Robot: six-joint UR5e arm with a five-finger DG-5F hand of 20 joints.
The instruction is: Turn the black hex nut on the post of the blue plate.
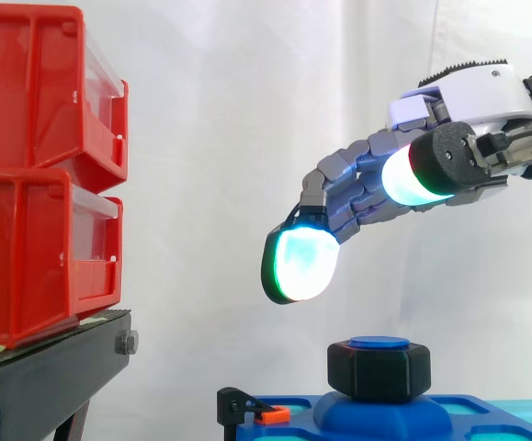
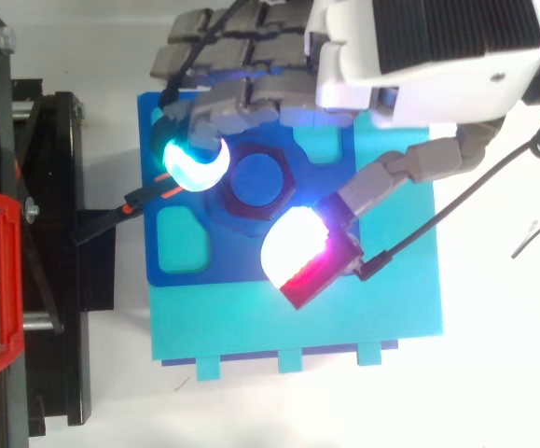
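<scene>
Directly beneath the robot hand point(image 1: 362, 184), a blue plate point(image 2: 228, 261) lies flat on a cyan slab point(image 2: 297, 327). The slab rests on the white bench point(image 2: 503, 373). Out beyond the fingertips stands a black stand point(image 1: 54, 367), which carries two red bins point(image 1: 27, 248) stacked one on the other.

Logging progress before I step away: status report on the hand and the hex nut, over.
Hand open, fingers above nut, not touching. Black hex nut seated on blue plate's post. Black clip at plate edge, apart from nut.
</scene>
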